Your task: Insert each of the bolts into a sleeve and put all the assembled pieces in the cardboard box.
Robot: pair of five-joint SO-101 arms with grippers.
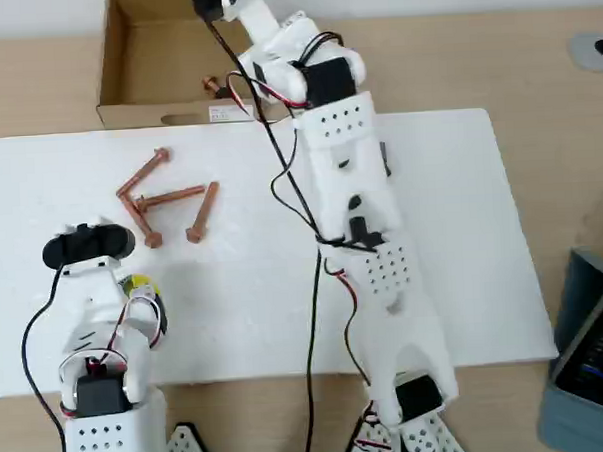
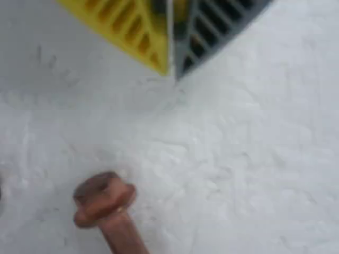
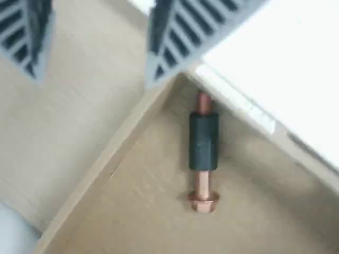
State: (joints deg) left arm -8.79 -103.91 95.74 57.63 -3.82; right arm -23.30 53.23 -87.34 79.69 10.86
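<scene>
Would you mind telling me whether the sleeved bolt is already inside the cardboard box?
Inside: the sleeved bolt lies flat on the floor of the cardboard box, near a corner, free of the open right gripper.

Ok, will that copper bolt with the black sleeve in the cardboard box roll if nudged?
Probably a little: the copper-coloured bolt and its black cylindrical sleeve look round, though the wider flanged head should curve its path. It looks like rigid metal, likely heavy for its size.
</scene>
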